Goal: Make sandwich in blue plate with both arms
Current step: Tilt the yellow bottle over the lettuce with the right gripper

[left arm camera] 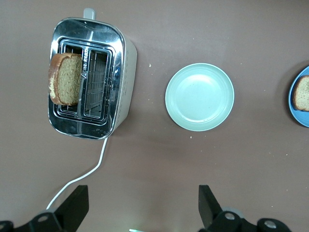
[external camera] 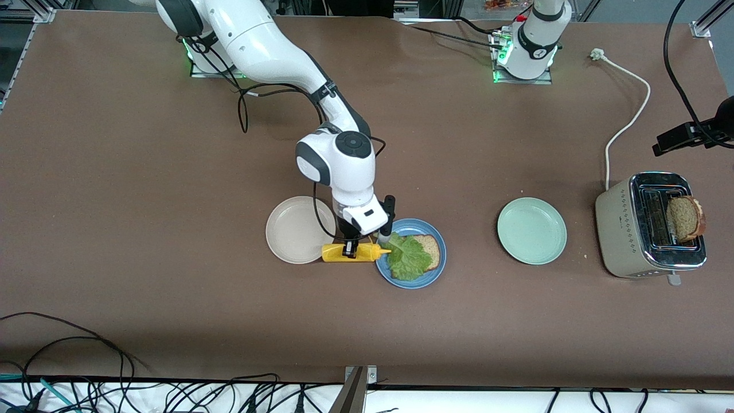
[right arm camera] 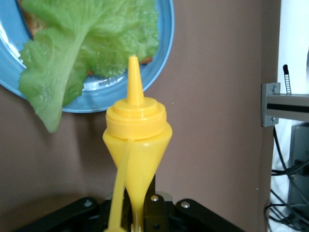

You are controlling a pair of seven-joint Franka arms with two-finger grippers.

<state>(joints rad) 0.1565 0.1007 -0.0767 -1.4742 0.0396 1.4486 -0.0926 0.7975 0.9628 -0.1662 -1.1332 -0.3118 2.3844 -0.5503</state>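
Beige plate (external camera: 293, 229): sits toward the right arm's end of the table, just beside the right gripper and empty.

Right gripper (external camera: 350, 250): clenched on a yellow mustard bottle (external camera: 350, 252), held on its side over the table between the beige plate and the blue plate (external camera: 427, 277); in the right wrist view the nozzle (right arm camera: 134, 77) points over the plate's rim toward the lettuce.

Sandwich so far: one bread slice (external camera: 429, 249) lies in the blue plate with a lettuce leaf (external camera: 408, 258) on it; the leaf hangs a little over the rim on the gripper's side. No top slice yet.

Step in hand, as I judge it: dressing the lettuce with mustard. To do it well, bring the nozzle in over the leaf's middle, not the rim, tip it downward, and squeeze gently so nothing lands on the table.

Mint-green plate (external camera: 532, 230): empty, well apart from the right gripper, under the left wrist camera.

Left gripper (left arm camera: 140, 208): released, fingers spread, waiting up over the table near the toaster and the mint-green plate.

Toaster (external camera: 651, 226): at the left arm's end, with a second bread slice (external camera: 685, 218) standing up out of one slot.

Room: bare table around the blue plate on the camera side; the beige plate crowds the bottle's base end.
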